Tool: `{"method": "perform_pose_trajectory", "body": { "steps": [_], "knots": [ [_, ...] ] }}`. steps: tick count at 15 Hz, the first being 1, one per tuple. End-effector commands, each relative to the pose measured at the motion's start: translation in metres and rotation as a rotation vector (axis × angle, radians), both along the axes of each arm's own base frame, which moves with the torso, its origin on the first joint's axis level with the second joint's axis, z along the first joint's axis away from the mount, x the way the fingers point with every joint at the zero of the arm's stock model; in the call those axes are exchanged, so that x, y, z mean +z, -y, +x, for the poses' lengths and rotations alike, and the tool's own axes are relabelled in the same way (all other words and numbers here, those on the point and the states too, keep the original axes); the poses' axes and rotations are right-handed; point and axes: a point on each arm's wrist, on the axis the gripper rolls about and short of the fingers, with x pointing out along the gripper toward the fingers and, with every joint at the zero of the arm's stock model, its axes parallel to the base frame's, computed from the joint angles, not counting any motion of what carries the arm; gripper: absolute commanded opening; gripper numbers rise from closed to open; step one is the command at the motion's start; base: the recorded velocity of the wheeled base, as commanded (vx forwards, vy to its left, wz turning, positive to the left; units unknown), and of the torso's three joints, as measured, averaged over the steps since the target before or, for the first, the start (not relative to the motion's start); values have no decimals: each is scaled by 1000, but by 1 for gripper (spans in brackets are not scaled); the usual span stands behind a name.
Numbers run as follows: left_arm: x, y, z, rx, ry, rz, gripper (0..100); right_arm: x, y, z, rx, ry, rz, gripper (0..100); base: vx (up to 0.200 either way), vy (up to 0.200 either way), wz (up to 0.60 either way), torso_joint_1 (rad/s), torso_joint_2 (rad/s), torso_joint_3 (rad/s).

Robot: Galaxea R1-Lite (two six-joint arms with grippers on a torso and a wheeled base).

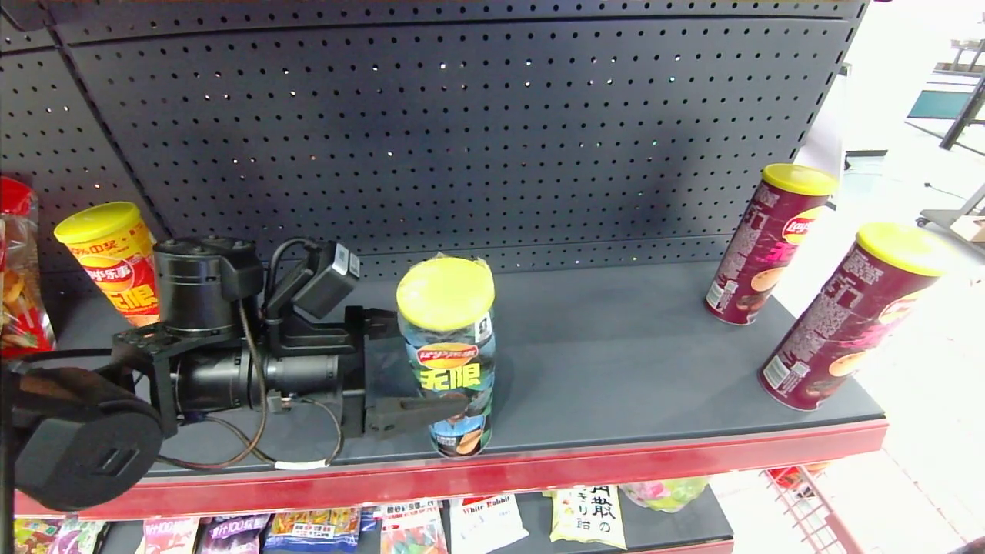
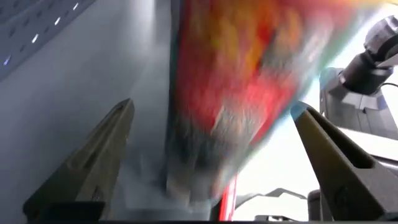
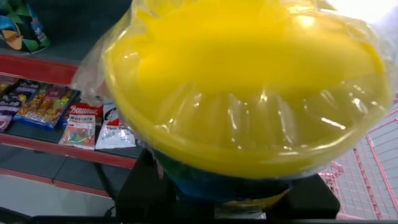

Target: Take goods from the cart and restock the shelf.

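Standing near the front lip of the shelf (image 1: 616, 362), the blue chip can (image 1: 446, 338) sits between the open, untouching fingers of the left claw (image 2: 212, 112), so a careless sideways brush could topple it off, while the right claw (image 3: 224, 199) seems clamped on a second can (image 3: 249, 81).

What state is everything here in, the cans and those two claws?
Blue can: standing on the shelf, lid on.
Left gripper: open, fingers either side of the blue can.
Far maroon can: standing, lid on.
Near maroon can: standing, lid on.
Orange can: standing, lid on.
Right gripper: shut on the wrapped can.
Wrapped can: held off the shelf, lid on.
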Motion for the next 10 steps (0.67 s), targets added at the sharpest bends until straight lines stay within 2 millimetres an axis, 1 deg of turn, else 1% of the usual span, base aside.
{"method": "perform_pose_trajectory", "body": {
  "steps": [1, 3, 5, 6, 8, 9, 10],
  "knots": [
    [-1, -25, -17, 66, -5, 5, 100, 31, -7, 28, 120, -84, -1, 0, 0, 0, 0, 0, 0, 0],
    [-4, -41, -35, 118, -21, 14, 100, 49, -16, 53, 239, -141, 1, 0, 0, 0, 0, 0, 0, 0],
    [-6, -50, -51, 142, -28, 14, 100, 64, -25, 77, 284, -168, -5, 0, 0, 0, 0, 0, 0, 0],
    [-7, -58, -65, 161, -31, 13, 100, 76, -37, 101, 329, -175, -9, 0, 0, 0, 0, 0, 0, 0],
    [-11, -67, -85, 191, -32, 15, 100, 90, -59, 141, 384, -143, -5, 0, 0, 0, 0, 0, 0, 0],
    [-12, -70, -94, 228, -25, 22, 100, 93, -70, 162, 397, -129, -4, 0, 0, 0, 0, 0, 0, 0],
    [-11, -72, -97, 285, -12, 39, 100, 96, -80, 180, 408, -117, 0, 0, 0, 0, 0, 0, 0, 0]
  ]
}}
